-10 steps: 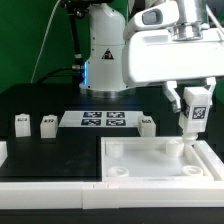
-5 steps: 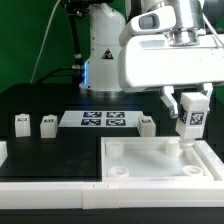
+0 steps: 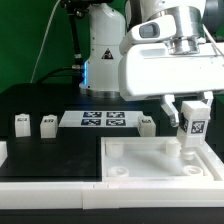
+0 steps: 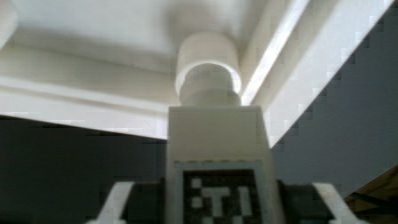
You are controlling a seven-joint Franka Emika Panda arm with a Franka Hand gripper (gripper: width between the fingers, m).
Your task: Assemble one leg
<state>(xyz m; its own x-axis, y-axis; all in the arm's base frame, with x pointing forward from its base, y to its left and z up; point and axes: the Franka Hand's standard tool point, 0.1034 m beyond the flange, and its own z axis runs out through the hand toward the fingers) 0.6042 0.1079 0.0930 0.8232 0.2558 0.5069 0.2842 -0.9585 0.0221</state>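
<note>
My hand is closed on the small white stubby plastic leg, pinching its two flat sides. In the wrist view the fingers sit on either side of the leg's black-and-white square tag. The leg hangs upright over the near corner, on the exterior view's right, of the wide white square plastic plate. Its rounded lower end points down at that corner. I cannot tell whether the end already touches the plate or whether it is in a socket.

I judge the leg to be light and stiff. It is smooth plastic, so it could slip or twist between my fingers if I press it down off-centre. Holding it high on the flat sides, as I do now, leaves the lower end free to go in.

Three more small white legs stand on the black worktop. Two are well apart from me toward the exterior view's left, and one is just behind the plate's far edge. The flat white marker board lies between them. None of these is in my way. The plate's raised rim beside the corner is the only thing the leg could catch on.
</note>
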